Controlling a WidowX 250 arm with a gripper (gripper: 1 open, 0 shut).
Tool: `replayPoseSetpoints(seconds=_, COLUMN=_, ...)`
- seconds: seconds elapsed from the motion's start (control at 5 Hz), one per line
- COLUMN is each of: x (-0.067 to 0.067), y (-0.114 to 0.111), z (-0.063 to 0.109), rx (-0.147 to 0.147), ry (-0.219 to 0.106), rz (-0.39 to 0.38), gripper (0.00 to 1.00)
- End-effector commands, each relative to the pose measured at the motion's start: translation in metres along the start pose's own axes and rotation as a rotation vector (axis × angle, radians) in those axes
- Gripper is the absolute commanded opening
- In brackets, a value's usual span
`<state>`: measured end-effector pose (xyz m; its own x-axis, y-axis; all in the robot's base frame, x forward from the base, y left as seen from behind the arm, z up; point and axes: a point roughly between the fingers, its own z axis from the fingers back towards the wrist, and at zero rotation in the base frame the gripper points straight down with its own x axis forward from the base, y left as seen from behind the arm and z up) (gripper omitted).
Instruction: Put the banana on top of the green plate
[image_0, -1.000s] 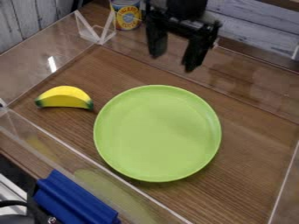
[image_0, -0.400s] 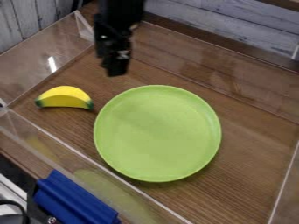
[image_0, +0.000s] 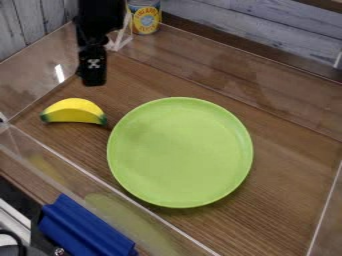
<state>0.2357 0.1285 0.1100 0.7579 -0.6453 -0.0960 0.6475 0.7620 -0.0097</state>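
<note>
The robot's tool (image_0: 92, 72) hung above the wooden bench (image_0: 267, 90), up and a little to the right of the banana (image_0: 74, 112) in the camera's view, pointed straight down and seen nearly edge-on. Its jaws were spread as wide as they go and carried nothing. The banana, yellow with dark tips, lay flat on the bench near the clear wall on the left, just beside the green plate (image_0: 181, 152) but apart from its rim. The plate sat bare at the centre.

The step in hand appeared to be the approach for the pick. Doing it well would likely mean bringing the tool over the fruit's thick middle, with the jaws set across its narrow width rather than along its length, then descending until the fingers straddled it. The smooth curved plastic could slip or roll if pinched near a tip, and the nearby wall left little room for a finger on that side.
</note>
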Motion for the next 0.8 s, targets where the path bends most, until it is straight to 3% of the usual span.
replayPoseSetpoints(seconds=0.0, x=-0.011, y=0.007, z=-0.002, rx=0.036, ry=-0.018, rz=-0.006, gripper=1.0)
replayPoseSetpoints(seconds=0.4, x=-0.029, y=0.017, z=-0.032, rx=0.028, ry=-0.033, rz=0.007, gripper=1.0)
replayPoseSetpoints(seconds=0.6, x=-0.03, y=0.021, z=-0.048, rx=0.023, ry=-0.039, rz=0.015, gripper=1.0)
